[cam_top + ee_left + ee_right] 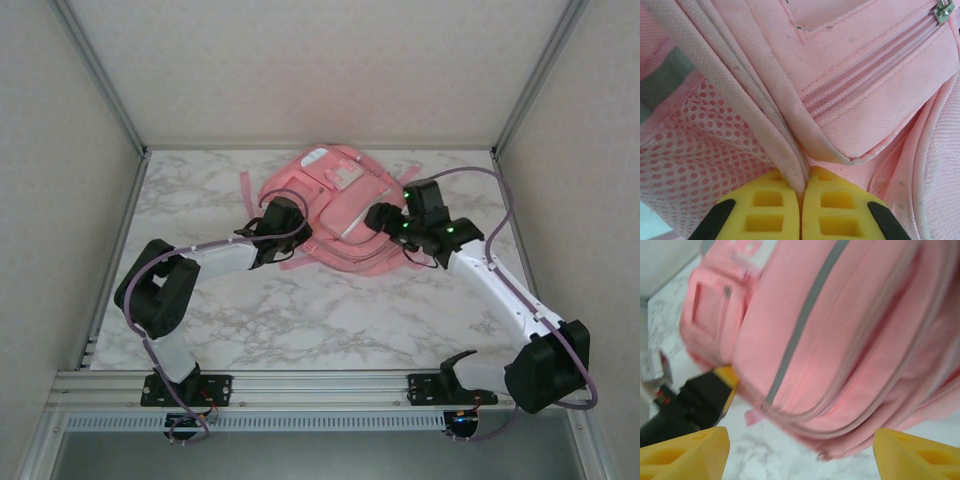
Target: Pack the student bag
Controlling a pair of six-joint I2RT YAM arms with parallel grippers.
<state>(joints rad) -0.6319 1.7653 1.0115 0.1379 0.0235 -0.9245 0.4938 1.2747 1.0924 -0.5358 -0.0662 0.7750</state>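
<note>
A large pink student bag [335, 215] lies flat toward the far middle of a white marbled table [300, 320], its straps splayed around it. Seen close from the left wrist, its woven cloth shows a seamed pocket panel, a mesh side pocket [700, 140] and a metal zip pull [942, 10] in the top right corner.

The left gripper [802, 197] is at the bag's left edge. Its yellow fingertips are pressed together on a ridge of folded pink fabric, so it is pinching the bag.

The right gripper [800, 450] is at the bag's right side, its yellow fingers spread wide with nothing between them. Its view is blurred and shows the bag's rounded side with a grey stripe [805, 315] just ahead and the table beneath.

The step in hand looks like opening or steadying the bag so things can go in (which of the two, the pictures do not settle). To do it well, the left pinch should hold firm without tugging the thin fold free. The right gripper would need to close on a definite edge or zip pull, since smooth cloth would likely slip. Drawing the two sides gently apart, not upward, should stop the bag sliding.
</note>
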